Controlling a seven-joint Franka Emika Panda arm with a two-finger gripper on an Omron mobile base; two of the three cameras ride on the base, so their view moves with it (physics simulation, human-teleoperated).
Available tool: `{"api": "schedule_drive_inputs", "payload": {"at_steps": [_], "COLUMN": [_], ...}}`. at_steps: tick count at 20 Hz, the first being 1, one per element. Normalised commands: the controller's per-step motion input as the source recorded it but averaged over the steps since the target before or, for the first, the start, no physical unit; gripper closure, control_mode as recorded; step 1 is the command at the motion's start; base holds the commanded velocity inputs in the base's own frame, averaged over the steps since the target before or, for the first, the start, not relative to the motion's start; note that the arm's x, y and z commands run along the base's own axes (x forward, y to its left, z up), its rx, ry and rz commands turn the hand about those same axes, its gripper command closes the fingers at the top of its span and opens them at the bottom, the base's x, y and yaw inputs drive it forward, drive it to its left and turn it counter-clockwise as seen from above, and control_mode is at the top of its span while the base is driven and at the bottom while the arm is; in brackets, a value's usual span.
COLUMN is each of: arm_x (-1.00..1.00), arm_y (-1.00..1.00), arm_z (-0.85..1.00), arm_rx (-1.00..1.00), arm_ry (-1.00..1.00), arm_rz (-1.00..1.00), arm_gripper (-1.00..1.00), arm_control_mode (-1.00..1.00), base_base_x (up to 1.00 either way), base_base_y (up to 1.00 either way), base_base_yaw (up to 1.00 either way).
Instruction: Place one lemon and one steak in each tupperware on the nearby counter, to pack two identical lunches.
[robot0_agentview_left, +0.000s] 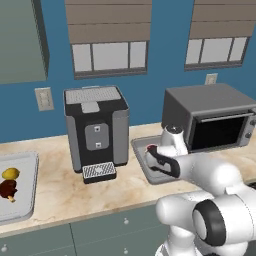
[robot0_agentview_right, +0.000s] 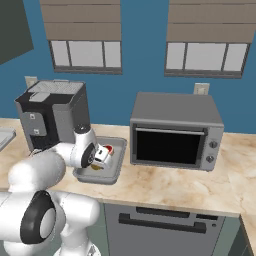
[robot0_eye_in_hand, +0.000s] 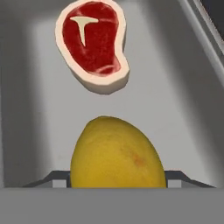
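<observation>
1. Hand (robot0_eye_in_hand: 118, 186), bottom centre of the hand view: jaws part open, flanking the lemon (robot0_eye_in_hand: 117, 153); whether they grip it cannot be told
2. Lemon sits over the tupperware (robot0_eye_in_hand: 183, 109), steak (robot0_eye_in_hand: 92, 43) beyond it
3. Judged firm, light, rounded, slip-prone; best gripped across its middle

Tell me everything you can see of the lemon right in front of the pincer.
The lemon is a bright yellow, smooth-skinned oval with a faint orange blotch on one side, seen end-on in the hand view. It sits between the pincer's dark finger tips, over the grey floor of the tupperware. The steak lies beyond it, apart. Whether the tips press it cannot be told.
</observation>
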Motion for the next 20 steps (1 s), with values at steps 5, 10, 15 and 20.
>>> {"api": "schedule_drive_inputs", "payload": {"at_steps": [5,10,15,20], "arm_x": [0.53,0.50,-0.01,-0.91], "arm_y": [0.00,0.00,0.00,0.00], "arm_z": [-0.43,-0.34,0.01,0.45], "arm_rx": [0.00,0.00,0.00,0.00], "arm_ry": [0.00,0.00,0.04,0.01], "arm_rz": [0.00,0.00,0.00,0.00], "arm_gripper": [1.00,-1.00,-1.00,-1.00], "arm_control_mode": [-1.00,-1.00,-1.00,-1.00], "base_base_x": [0.00,0.00,0.00,0.00], "base_base_y": [0.00,0.00,0.00,0.00], "base_base_yaw": [0.00,0.00,0.00,0.00]}}
